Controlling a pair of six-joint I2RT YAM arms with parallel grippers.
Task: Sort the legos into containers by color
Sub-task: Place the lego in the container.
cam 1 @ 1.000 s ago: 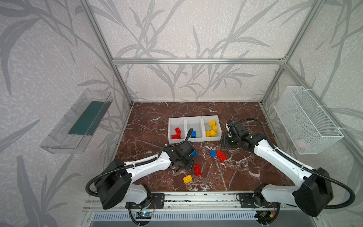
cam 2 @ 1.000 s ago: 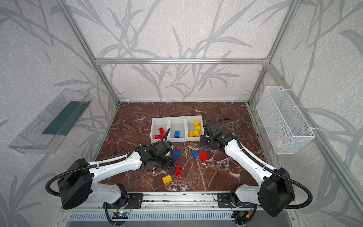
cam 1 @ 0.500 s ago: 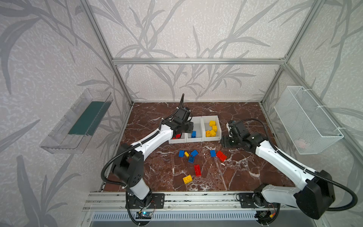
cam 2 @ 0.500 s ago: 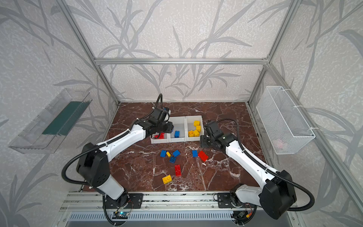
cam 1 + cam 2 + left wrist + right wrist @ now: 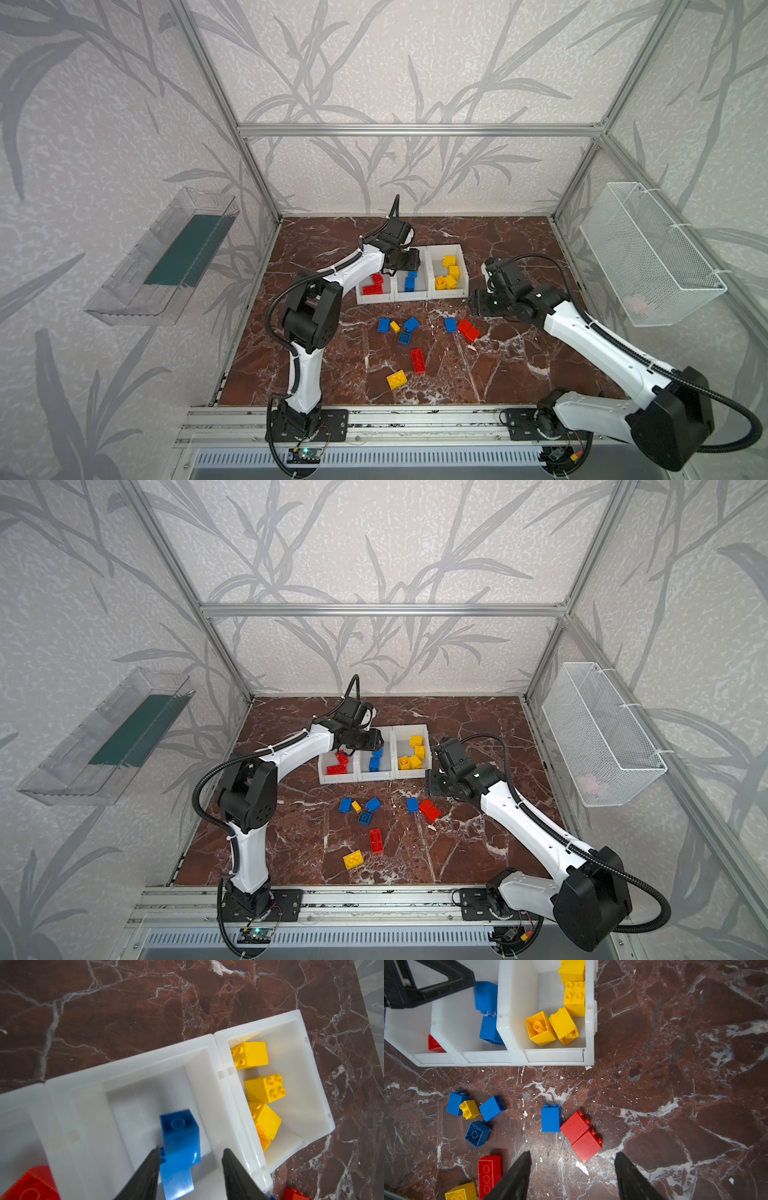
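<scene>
Blue legos (image 5: 410, 282) in middle bin (image 5: 411, 296); red legos (image 5: 372, 286), yellow legos (image 5: 446, 282) in outer bins (image 5: 451, 293).

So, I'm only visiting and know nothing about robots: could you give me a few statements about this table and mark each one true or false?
1. The end bin nearest the right arm holds only yellow bricks. True.
2. The left pincer hangs over the red bin. False: it is over the middle bin, open, with a blue brick below it.
3. The right pincer grips a red brick. False: it is open and empty above the table.
4. Two red bricks lie touching each other on the table. True.
5. No yellow pieces remain loose. False: a small yellow brick and a larger yellow brick lie on the table.
</scene>
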